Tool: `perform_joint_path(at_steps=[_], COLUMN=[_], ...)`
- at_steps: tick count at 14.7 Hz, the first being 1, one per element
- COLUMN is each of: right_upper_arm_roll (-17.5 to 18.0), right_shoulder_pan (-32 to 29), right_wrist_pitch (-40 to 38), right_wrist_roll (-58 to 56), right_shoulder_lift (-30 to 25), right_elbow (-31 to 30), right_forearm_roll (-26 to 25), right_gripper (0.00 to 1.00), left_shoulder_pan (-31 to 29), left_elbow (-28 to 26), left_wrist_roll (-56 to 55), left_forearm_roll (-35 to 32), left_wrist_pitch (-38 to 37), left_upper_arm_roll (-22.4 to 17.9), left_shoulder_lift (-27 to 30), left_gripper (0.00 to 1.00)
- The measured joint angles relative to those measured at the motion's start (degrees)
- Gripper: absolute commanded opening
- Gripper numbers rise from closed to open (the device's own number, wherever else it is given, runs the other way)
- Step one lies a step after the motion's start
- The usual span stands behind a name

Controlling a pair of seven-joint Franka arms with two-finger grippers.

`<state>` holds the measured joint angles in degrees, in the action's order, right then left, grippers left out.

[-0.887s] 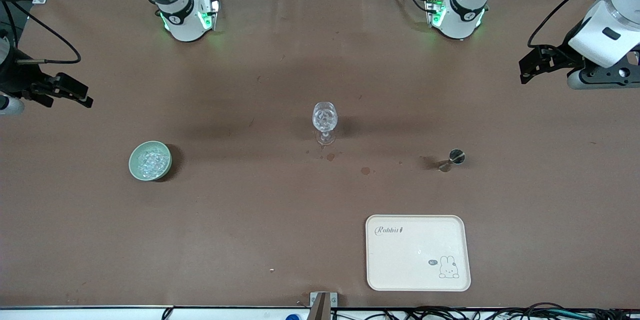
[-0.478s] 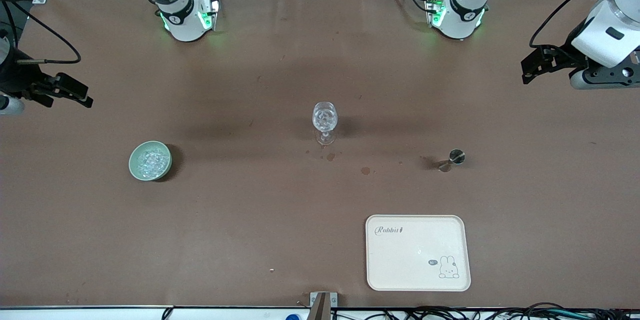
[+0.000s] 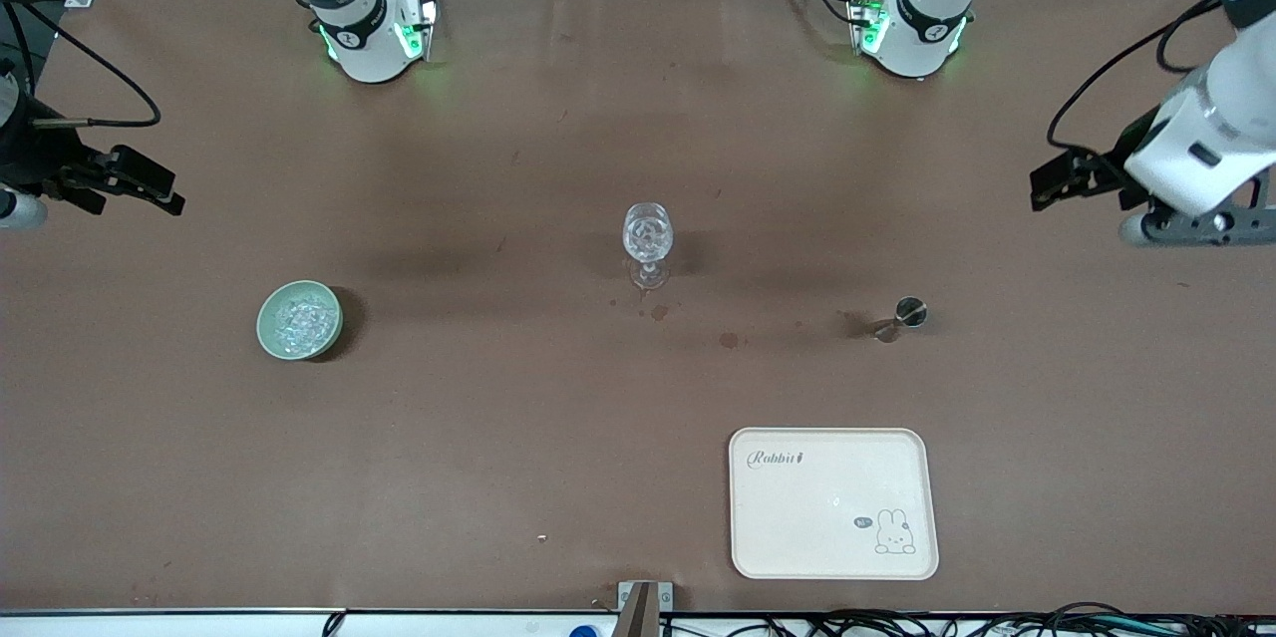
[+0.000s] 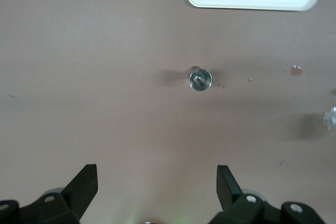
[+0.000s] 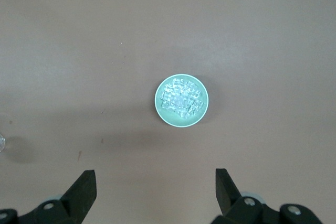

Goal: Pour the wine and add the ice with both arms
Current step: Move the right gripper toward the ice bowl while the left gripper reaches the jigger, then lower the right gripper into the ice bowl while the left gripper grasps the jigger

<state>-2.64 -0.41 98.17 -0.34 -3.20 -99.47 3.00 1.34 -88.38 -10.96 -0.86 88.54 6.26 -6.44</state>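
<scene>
While both arms hang above the ends of the counter (image 3: 558, 477), no step of the task appears to be done. The jigger (image 3: 905, 314) that measures the wine stands untouched on the counter toward the left arm's end, farther from the front camera than the white tray (image 3: 833, 502). The ice (image 3: 299, 320) lies heaped in the pale-green bowl (image 3: 269, 333) toward the right arm's end. The stemmed glass (image 3: 648, 236) stands upright between them at mid-counter; glassy glints show in its bowl, and what they are cannot be told. Pouring and adding ice both seem outstanding.

Left tool (image 4: 156, 182): spread wide, holding nothing, touching nothing, up in the air over bare counter near the jigger.

Right tool (image 5: 155, 182): equally wide, empty, in the air over bare counter near the bowl.

Small dark stains mark the counter beside the glass.
</scene>
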Motion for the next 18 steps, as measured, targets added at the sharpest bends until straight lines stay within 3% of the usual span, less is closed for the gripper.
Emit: perform_joint_path(at_steps=[4, 11, 18], right_upper_arm_roll=[-0.1, -0.2, -0.3], right_shoulder_pan=[0.0, -0.1, -0.5], right_wrist_pitch=[3.5, 18.9, 25.7], right_wrist_roll=[0.0, 0.0, 0.0], right_shoulder_lift=[2.2, 8.3, 16.8], right_elbow=[-0.5, -7.7, -8.3], right_forearm_roll=[-0.4, -1.1, -1.1], right_gripper=[0.98, 0.97, 0.97], left_shoulder_pan=[-4.1, -14.2, -16.3], left_elbow=[0.1, 0.3, -0.6], left_wrist_roll=[-11.0, -12.2, -22.2], left_forearm_roll=[7.5, 25.7, 37.4], left_wrist_pitch=[4.0, 11.2, 11.0], left_upper_arm_roll=[-0.4, -0.7, -0.6], left_shoulder_lift=[-6.5, -20.0, -25.2], left_gripper=[1.0, 1.0, 1.0])
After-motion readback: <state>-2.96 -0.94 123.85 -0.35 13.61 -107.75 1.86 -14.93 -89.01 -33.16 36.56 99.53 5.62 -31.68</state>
